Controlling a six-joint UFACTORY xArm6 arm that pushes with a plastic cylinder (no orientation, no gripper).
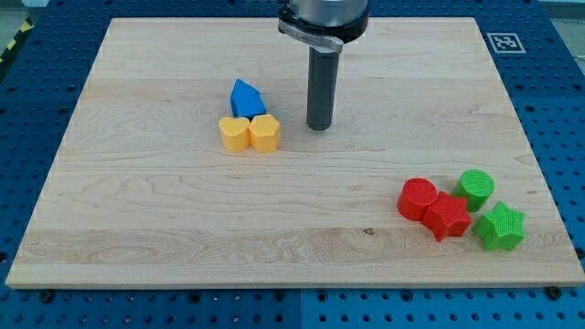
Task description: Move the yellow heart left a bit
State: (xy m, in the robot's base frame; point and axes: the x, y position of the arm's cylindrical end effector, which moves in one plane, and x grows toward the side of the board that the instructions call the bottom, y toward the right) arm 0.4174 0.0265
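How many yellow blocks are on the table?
2. The yellow heart sits left of centre, and a second yellow block touches its right side, both just below the blue block. My tip is to their right. Nothing looks hidden.

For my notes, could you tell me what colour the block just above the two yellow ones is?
Blue; the block shows clearly in the camera view.

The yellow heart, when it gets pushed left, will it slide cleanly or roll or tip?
The yellow heart sits low and flat on the wooden board, so it probably slides rather than tips or rolls. It touches the yellow block between it and my tip, so the push may move both, perhaps twisting the heart.
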